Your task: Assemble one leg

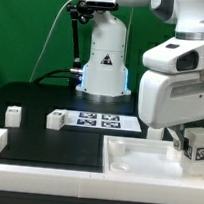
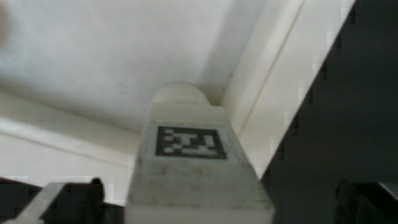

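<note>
Gripper: the gripper (image 1: 193, 148) holds the leg (image 1: 199, 145) tight between its two fingers, at the exterior view's right.
Leg: a small white block with a black-and-white tag, seen close in the wrist view (image 2: 191, 165), right above the tray.
Tray: the big white tray (image 1: 146, 154) with a raised edge lies under the leg.
Other blocks: one small block (image 1: 13, 114) and another block (image 1: 56, 119) sit on the black table (image 1: 35, 102).
Marker board: the marker board (image 1: 100, 120) lies flat just beside the second block.

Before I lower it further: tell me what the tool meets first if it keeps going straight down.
The tool, shut on the small white tagged plastic leg, likely brings that leg against the large white raised-rim tray piece first; the remaining gap is unclear.
</note>
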